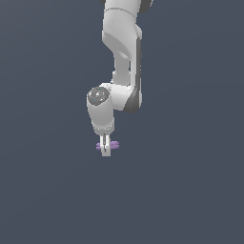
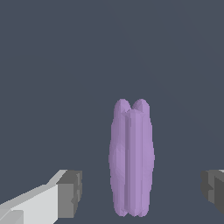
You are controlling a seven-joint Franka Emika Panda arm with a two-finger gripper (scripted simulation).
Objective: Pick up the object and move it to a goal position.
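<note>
Light-purple bar (image 2: 131, 159) (two joined rods) lies between the tool's (image 2: 142, 192) spread, untouching fingers (image 2: 70, 194).

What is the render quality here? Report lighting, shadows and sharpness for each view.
Exterior view: flat even light, no cast shadow under the gripper, purple bar tiny and soft-edged. Wrist view: bar large, faceted, softly shaded; gripper pads crisp; plain background, no glare.

No readable text or markings, seemingly.
</note>
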